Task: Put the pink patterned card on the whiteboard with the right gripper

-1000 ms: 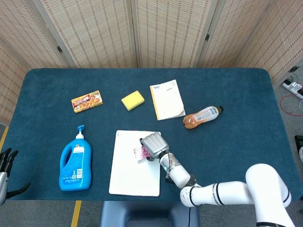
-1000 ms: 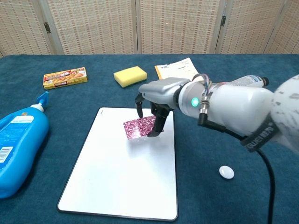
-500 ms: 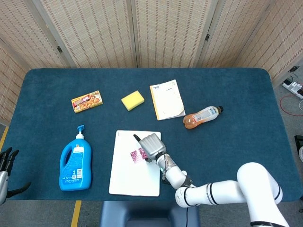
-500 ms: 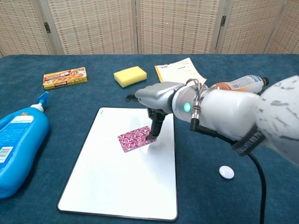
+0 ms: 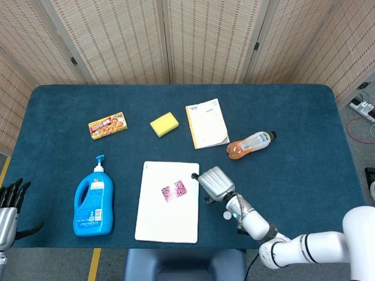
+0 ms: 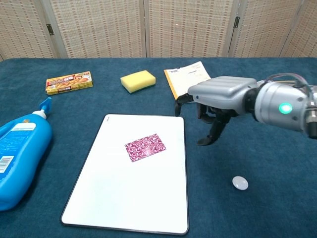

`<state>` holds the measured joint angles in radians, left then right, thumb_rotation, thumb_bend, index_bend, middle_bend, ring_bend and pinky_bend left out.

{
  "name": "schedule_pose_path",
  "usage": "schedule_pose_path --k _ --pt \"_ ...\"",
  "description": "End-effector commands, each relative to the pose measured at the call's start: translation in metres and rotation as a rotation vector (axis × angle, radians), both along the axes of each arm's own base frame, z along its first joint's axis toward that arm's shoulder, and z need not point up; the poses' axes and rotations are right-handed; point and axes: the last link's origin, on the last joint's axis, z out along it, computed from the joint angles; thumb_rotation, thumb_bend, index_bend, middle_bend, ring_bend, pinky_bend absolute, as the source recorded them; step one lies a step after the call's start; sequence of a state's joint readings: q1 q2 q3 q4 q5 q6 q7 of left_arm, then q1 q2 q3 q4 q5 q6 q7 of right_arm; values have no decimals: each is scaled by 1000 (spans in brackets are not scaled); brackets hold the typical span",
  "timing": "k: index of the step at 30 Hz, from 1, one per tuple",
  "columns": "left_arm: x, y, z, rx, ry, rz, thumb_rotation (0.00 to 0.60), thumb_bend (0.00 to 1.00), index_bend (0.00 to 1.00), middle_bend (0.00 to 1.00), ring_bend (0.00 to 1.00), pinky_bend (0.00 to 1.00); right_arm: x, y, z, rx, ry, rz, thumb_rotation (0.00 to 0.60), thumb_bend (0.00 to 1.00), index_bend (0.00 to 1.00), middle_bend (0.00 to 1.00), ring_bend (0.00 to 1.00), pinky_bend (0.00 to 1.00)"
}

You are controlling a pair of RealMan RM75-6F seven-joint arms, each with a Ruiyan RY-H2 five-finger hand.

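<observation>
The pink patterned card (image 5: 175, 190) (image 6: 145, 147) lies flat on the whiteboard (image 5: 164, 222) (image 6: 119, 198), in its upper middle, with nothing touching it. My right hand (image 5: 214, 183) (image 6: 216, 103) hovers to the right of the board, past its right edge, fingers apart and pointing down, holding nothing. My left hand (image 5: 8, 205) shows only at the bottom left corner of the head view, off the table, with its fingers spread and empty.
A blue detergent bottle (image 5: 93, 201) lies left of the board. At the back are a curry box (image 5: 108, 125), a yellow sponge (image 5: 164, 124), a notebook (image 5: 206, 123) and an orange drink bottle (image 5: 250, 144). A small white button (image 6: 240, 182) sits right of the board.
My right hand let go of the card, which now lies flat on the whiteboard, and moved right off the board with its fingers apart.
</observation>
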<state>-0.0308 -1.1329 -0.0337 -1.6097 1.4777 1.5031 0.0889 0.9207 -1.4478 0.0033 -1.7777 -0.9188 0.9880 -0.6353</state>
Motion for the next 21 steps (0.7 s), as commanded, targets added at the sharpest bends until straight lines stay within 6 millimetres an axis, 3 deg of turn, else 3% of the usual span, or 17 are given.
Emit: schedule_pose_path --k 1,10,21 --pt "5 3 -2 -7 2 -14 600 174 46 0 0 0 -42 22 26 33 18 24 536 254 287 901 1000 997" --pt "14 4 -6 -15 10 -26 600 174 46 0 0 0 -80 43 43 79 133 190 538 253 321 901 1000 997" --pt "14 0 -5 -14 10 -15 600 174 46 0 0 0 -99 49 19 96 223 241 538 253 354 901 1000 997"
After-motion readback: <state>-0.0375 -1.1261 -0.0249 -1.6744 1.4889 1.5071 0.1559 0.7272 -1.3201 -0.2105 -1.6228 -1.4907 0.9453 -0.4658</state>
